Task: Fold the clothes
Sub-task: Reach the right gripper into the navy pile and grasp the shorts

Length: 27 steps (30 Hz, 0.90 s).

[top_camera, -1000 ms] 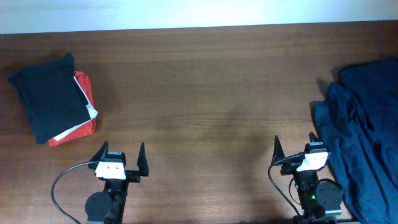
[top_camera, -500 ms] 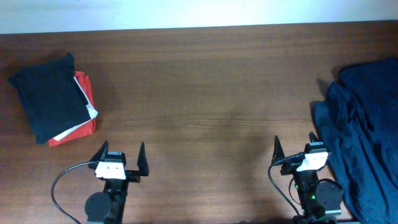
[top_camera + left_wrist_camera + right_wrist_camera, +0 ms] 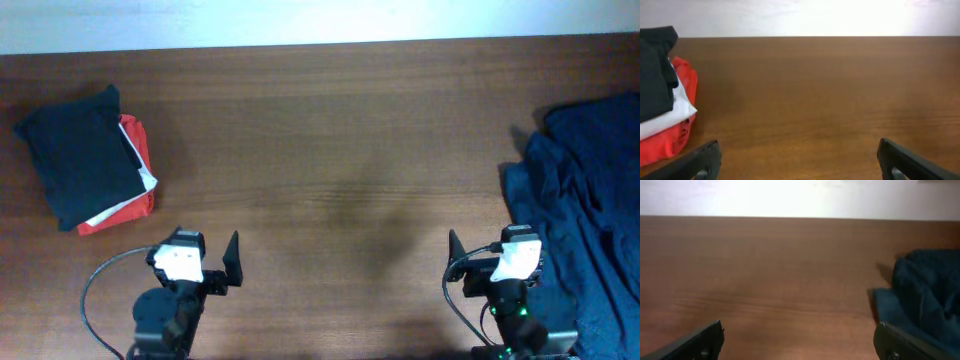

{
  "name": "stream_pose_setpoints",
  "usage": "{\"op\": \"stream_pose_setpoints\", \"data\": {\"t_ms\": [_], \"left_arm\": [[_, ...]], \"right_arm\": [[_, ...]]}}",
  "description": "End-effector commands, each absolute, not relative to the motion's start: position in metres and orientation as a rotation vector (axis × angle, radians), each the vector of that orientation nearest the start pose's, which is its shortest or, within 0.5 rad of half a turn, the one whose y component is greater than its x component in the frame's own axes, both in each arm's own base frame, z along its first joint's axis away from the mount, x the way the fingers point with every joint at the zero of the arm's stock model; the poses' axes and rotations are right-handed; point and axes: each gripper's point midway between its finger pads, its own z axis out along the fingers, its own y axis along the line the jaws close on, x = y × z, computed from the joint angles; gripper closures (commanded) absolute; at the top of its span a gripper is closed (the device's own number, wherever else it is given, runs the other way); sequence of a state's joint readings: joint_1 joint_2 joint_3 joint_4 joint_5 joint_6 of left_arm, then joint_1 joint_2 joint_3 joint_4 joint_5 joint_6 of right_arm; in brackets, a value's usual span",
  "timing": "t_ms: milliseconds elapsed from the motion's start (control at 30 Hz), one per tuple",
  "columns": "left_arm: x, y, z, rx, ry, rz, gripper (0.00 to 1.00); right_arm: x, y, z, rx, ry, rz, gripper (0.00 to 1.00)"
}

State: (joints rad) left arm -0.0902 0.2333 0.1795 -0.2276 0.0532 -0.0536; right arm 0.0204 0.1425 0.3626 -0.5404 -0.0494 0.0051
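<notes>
A rumpled pile of dark navy-blue clothes (image 3: 590, 200) lies at the table's right edge and runs out of view. It also shows at the right of the right wrist view (image 3: 925, 287). My right gripper (image 3: 488, 252) is open and empty near the front edge, just left of the pile, with bare wood between its fingers (image 3: 799, 326). My left gripper (image 3: 205, 258) is open and empty at the front left, also over bare wood (image 3: 799, 145), far from the navy clothes.
A folded stack (image 3: 85, 160) with a black garment on top of white and red ones sits at the far left; it also shows in the left wrist view (image 3: 660, 100). The brown wooden table (image 3: 330, 150) ends at a pale wall at the back.
Both wrists have shifted slightly: the left turned a little, the right moved slightly right and toward the front. The clothes have not moved.
</notes>
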Motion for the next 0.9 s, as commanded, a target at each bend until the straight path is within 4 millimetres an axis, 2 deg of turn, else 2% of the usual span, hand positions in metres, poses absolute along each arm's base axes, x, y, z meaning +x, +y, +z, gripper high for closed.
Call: {"op": "stream_pose_setpoints", "data": {"t_ms": [0, 100, 200, 333, 400, 467, 533, 600, 733, 800, 867], "left_arm": [[0.255, -0.034, 0.164, 0.065, 1.908, -0.171, 0.01], [0.265, -0.037, 0.167, 0.070, 2.021, -0.180, 0.01], [0.275, -0.037, 0.166, 0.067, 2.146, -0.177, 0.01], [0.289, -0.039, 0.160, 0.063, 2.301, -0.173, 0.01], [0.297, -0.039, 0.155, 0.062, 2.338, -0.172, 0.01], [0.299, -0.040, 0.148, 0.061, 2.366, -0.171, 0.01], [0.300, -0.040, 0.144, 0.061, 2.381, -0.170, 0.01], [0.300, -0.040, 0.142, 0.060, 2.387, -0.170, 0.01], [0.301, -0.040, 0.143, 0.060, 2.383, -0.171, 0.01], [0.301, -0.040, 0.143, 0.060, 2.383, -0.171, 0.01], [0.302, -0.040, 0.144, 0.060, 2.376, -0.171, 0.01]], "right_arm": [[0.221, 0.014, 0.199, -0.038, 1.952, 0.076, 0.01], [0.232, 0.014, 0.194, -0.036, 2.099, 0.077, 0.01], [0.246, 0.014, 0.181, -0.034, 2.261, 0.077, 0.01], [0.281, 0.026, 0.169, -0.058, 2.431, 0.151, 0.01], [0.302, 0.005, 0.157, 0.003, 2.457, 0.006, 0.01], [0.320, -0.050, 0.133, 0.286, 2.471, -0.262, 0.01], [0.333, -0.081, 0.108, 0.410, 2.487, -0.343, 0.01], [0.342, -0.101, 0.082, 0.478, 2.508, -0.367, 0.03], [0.339, -0.132, 0.035, 0.589, 2.583, -0.406, 0.08], [0.333, -0.137, 0.016, 0.614, 2.632, -0.416, 0.17], [0.329, -0.139, 0.005, 0.626, 2.662, -0.422, 0.21]]}}
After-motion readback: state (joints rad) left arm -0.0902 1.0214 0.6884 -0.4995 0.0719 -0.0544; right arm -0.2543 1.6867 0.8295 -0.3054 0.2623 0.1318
